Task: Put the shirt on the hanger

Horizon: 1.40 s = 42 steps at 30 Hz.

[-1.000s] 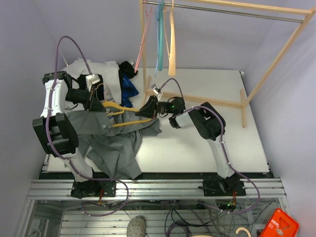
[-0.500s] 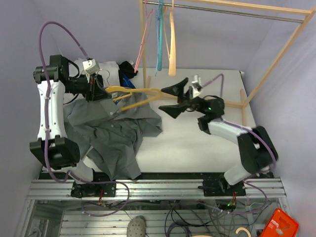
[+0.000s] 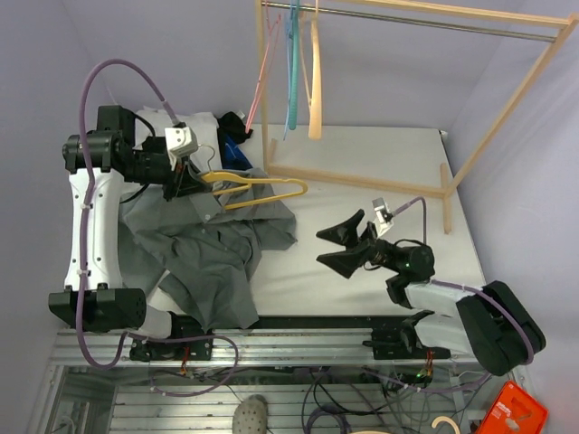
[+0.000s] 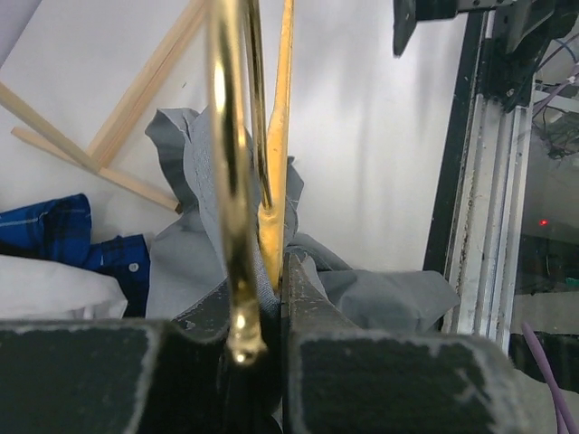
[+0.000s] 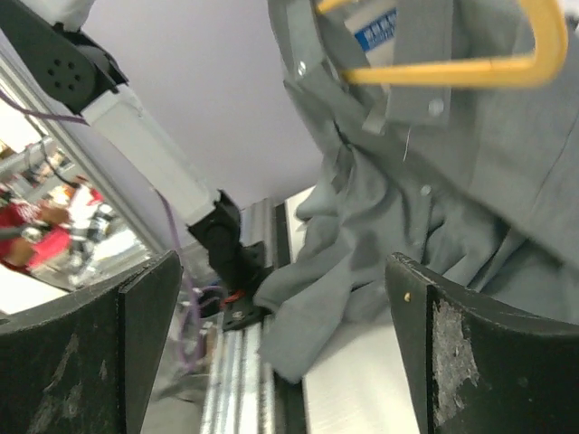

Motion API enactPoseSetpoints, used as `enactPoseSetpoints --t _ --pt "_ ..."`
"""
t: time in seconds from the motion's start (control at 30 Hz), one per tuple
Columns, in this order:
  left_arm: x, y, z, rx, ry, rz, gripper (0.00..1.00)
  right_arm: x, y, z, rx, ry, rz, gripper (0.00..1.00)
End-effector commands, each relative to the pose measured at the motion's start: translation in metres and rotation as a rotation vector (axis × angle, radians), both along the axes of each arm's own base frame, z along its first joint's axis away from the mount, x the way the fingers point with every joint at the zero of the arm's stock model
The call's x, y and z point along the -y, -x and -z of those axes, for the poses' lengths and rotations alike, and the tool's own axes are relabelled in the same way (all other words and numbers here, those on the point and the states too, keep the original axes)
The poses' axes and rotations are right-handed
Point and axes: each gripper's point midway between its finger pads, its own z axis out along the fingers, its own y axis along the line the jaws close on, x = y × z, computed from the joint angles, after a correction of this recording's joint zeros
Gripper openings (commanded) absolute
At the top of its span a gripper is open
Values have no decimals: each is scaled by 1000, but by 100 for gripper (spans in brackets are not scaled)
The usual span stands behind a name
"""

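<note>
1. Shirt first: it's a crumpled grey heap on the left side of the table, and part of it droops over the near edge.
2. Your hanger sits at the far edge of that heap. Its yellow arms point right, toward the base of the wooden rack.
3. Your left gripper is clenched on the hanger right by the metal hook. In the left wrist view you can see the yellow plastic pinched tight between the fingers, with grey fabric bunched just below.
4. Your right gripper is released, jaws spread wide with nothing between them. It hangs over bare table to the right of the shirt, well apart from the hanger.
5. The right wrist view shows the hanger's rounded end in front of the grey fabric. I honestly can't tell whether any of it is inside the collar.
6. A white garment and a dark blue one are piled at the far left, just behind the hanger.
</note>
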Motion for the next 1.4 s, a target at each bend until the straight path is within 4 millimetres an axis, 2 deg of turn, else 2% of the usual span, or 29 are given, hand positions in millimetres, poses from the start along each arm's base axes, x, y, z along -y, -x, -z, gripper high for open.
enactPoseSetpoints --t 0.0,0.07,0.13,0.17,0.2,0.23,0.3,0.37,0.5,0.6,0.73,0.9,1.17,1.37 --pt "23 18 -19 10 96 77 7 5 20 -16 -12 -122 -71 86" --pt "31 27 -22 -26 128 97 7 -2 13 -18 -68 -133 -99 73" --pt "46 42 -27 -47 151 153 7 -14 10 -23 -104 -150 -137 73" --pt "51 48 -28 -60 162 171 7 -23 14 -27 -101 -153 -171 79" --pt "54 54 -30 -67 171 187 7 -30 15 -30 -88 -156 -187 93" --pt "56 57 -32 -70 181 195 7 -35 16 -33 -78 -164 -196 99" --pt "57 61 -35 -61 191 202 7 -41 12 -38 -83 -190 -184 100" --pt "57 63 -37 -55 194 204 7 -40 3 -43 -106 -227 -139 97" --pt "58 67 -44 -57 219 213 7 -32 -10 -47 -153 -294 -42 82" --pt "58 66 -45 -53 227 216 7 -32 -10 -52 -164 -319 -33 79" --pt "58 63 -54 -51 264 218 7 -41 -5 -60 -159 -345 -43 70" --pt "57 61 -68 -55 327 222 7 -44 -10 -75 -156 -417 13 55" --pt "53 63 -74 -88 381 207 7 -46 -13 -102 -119 -480 11 56" --pt "53 67 -74 -85 382 206 7 -57 -20 -103 -137 -479 -21 56"
